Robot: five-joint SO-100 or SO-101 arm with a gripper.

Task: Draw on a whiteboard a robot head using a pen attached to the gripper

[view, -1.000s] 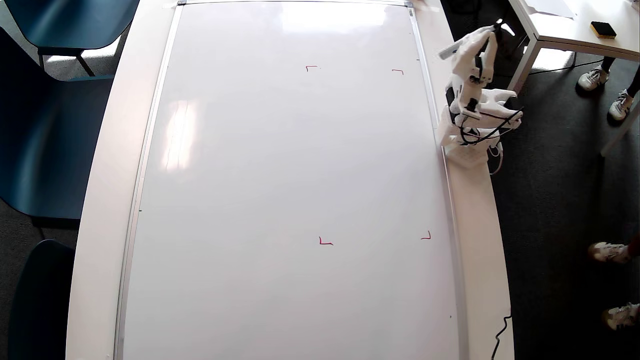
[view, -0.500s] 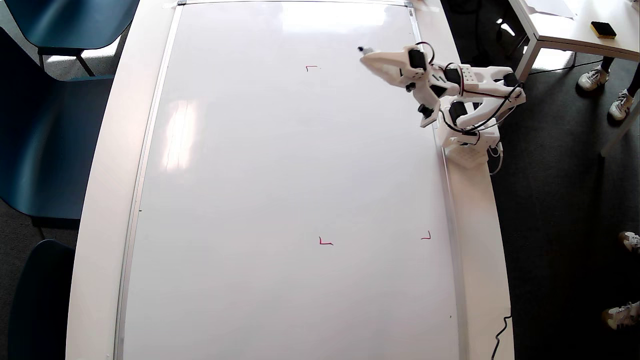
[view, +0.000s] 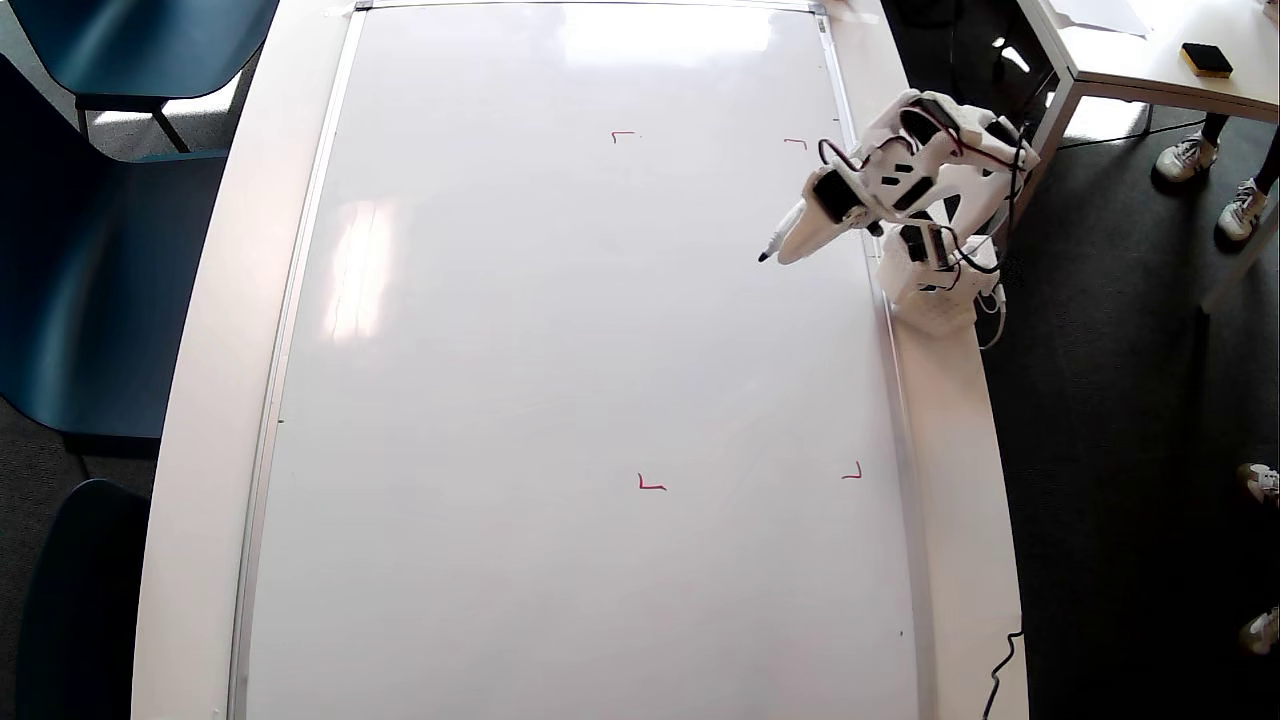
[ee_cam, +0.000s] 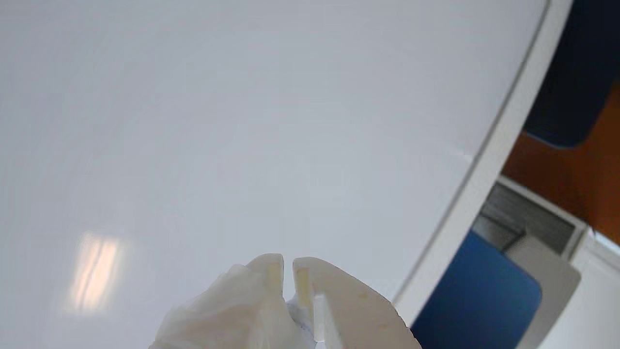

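Note:
The whiteboard lies flat and fills most of the overhead view; it also fills the wrist view. Four small red corner marks frame a blank area on its right half. No dark-blue robot head drawing shows on the board. The white gripper points down-left near the board's upper right edge, over the marked area's upper right. The pen runs along it, dark tip past the jaws, and I cannot tell whether it touches the board. In the wrist view the gripper has its jaws together, and the pen is hidden.
The arm's base stands on the white table by the board's right frame. Blue chairs stand at the left. A second table with a yellow sponge and people's shoes are at the right. A black cable lies at lower right.

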